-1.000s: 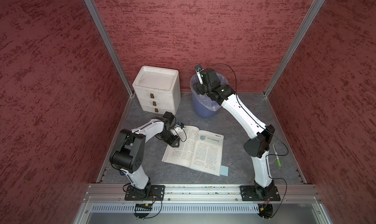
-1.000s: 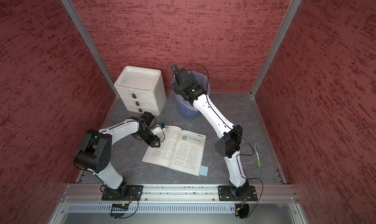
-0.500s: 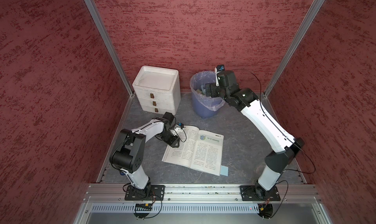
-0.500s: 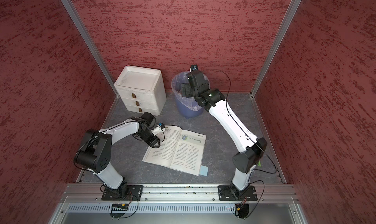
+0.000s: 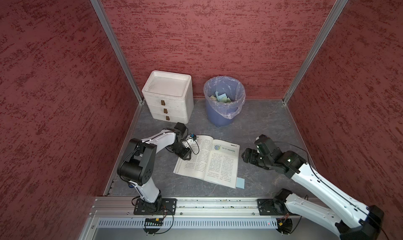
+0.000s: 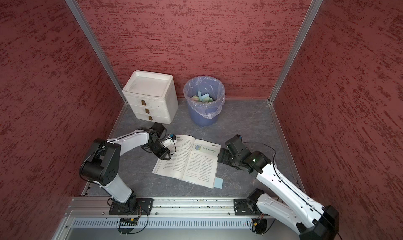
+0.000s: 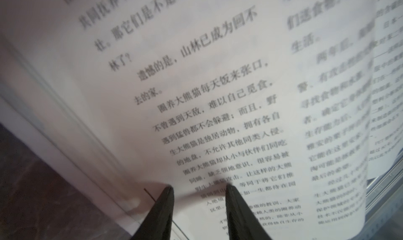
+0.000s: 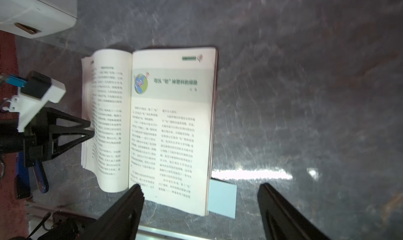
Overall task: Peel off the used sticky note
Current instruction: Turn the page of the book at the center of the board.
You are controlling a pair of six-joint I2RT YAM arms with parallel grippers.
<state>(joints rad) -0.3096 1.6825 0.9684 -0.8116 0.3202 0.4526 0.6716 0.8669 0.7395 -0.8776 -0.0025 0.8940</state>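
Left hand (image 7: 198, 186) low on open book (image 5: 209, 160). Fingertips (image 7: 169, 189) on left page near outer edge, gap narrow, nothing pinched. Right hand (image 8: 200, 184) just off book's opposite edge, over tabletop (image 5: 261, 123), spread wide, empty. Blue sticky note (image 8: 222, 197) pokes from under right page's corner. In wrist view it lies between right hand's fingers, untouched. Far across book from left hand.

Your left arm (image 5: 162, 139) and right arm (image 5: 314, 179) wear white shells with black joints; the end effector fingers (image 8: 67, 127) are black and truss-framed.
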